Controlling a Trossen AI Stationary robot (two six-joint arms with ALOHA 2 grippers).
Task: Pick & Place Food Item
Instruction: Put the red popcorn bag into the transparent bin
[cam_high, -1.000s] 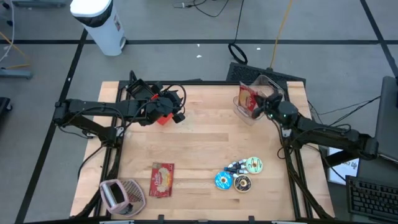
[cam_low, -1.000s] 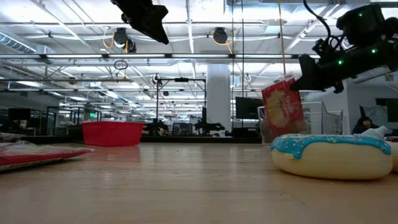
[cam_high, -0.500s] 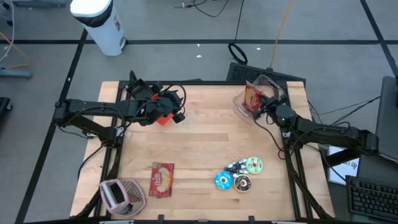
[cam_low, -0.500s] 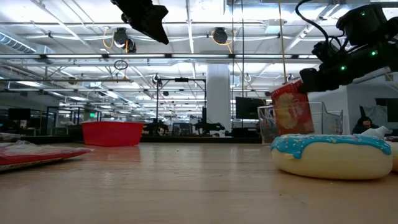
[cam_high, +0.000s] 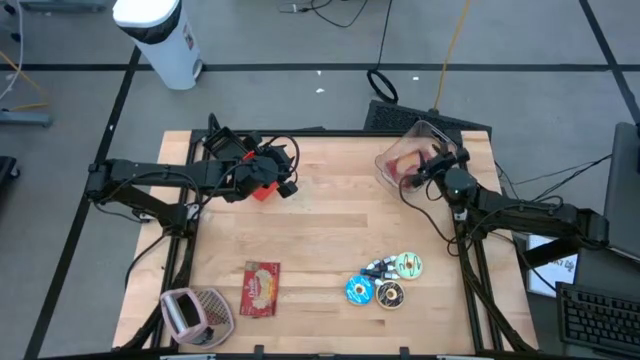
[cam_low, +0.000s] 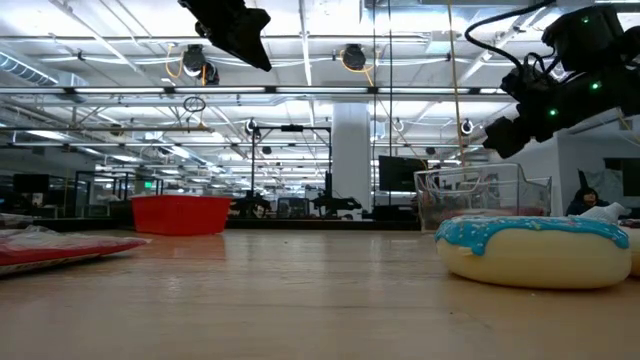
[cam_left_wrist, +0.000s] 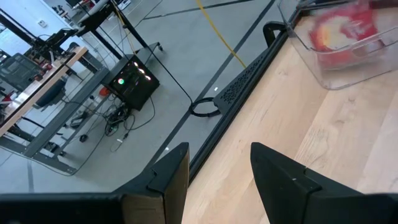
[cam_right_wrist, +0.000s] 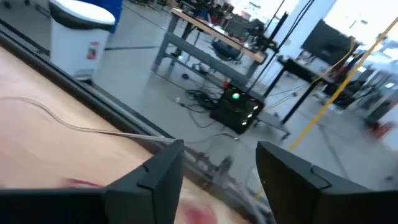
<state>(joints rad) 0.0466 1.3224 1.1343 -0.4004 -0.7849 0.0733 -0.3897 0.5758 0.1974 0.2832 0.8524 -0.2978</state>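
Beneath the open right claw (cam_high: 432, 166), red packet (cam_high: 408, 165) inside clear bin (cam_high: 432, 133)

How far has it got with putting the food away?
One red snack packet already lies inside the clear container. The right gripper hovers at its rim, jaws open and empty. The left gripper waits, open, over the table's far left. A second red packet and the donuts remain on the table.
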